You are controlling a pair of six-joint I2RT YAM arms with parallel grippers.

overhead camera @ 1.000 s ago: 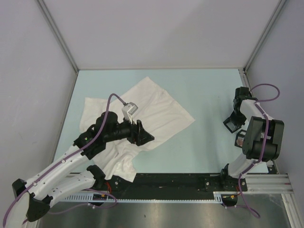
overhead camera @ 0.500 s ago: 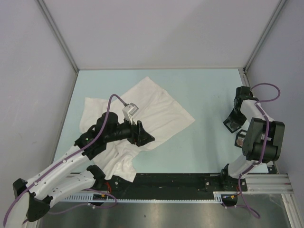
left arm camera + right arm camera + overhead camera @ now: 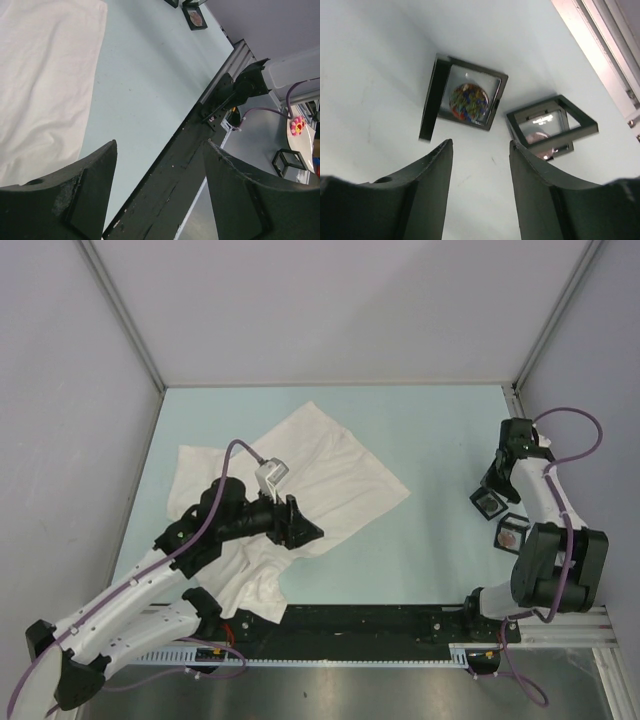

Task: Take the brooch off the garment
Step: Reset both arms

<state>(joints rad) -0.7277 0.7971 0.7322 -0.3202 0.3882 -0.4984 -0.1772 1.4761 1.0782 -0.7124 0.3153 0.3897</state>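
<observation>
L gripper (image 3: 303, 527) is spread wide w/ nothing btwn my fingers, over the near edge of the garment (image 3: 335, 465). The garment lies rumpled on the table's (image 3: 440, 430) left-center. R gripper (image 3: 480, 160) gapes too, empty, above a black-framed case (image 3: 465, 100) w/ a multicolor round piece.

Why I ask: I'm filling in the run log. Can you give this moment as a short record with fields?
table: pale blue-green
garment: white, rumpled, spread on the table's left half
brooch: none visible on the garment
left claw: open, empty, above the garment's near right edge
right claw: open, empty, above two cases at the table's right side
first case: black frame, multicoloured round piece inside
second case: black frame, pinkish piece inside
</observation>
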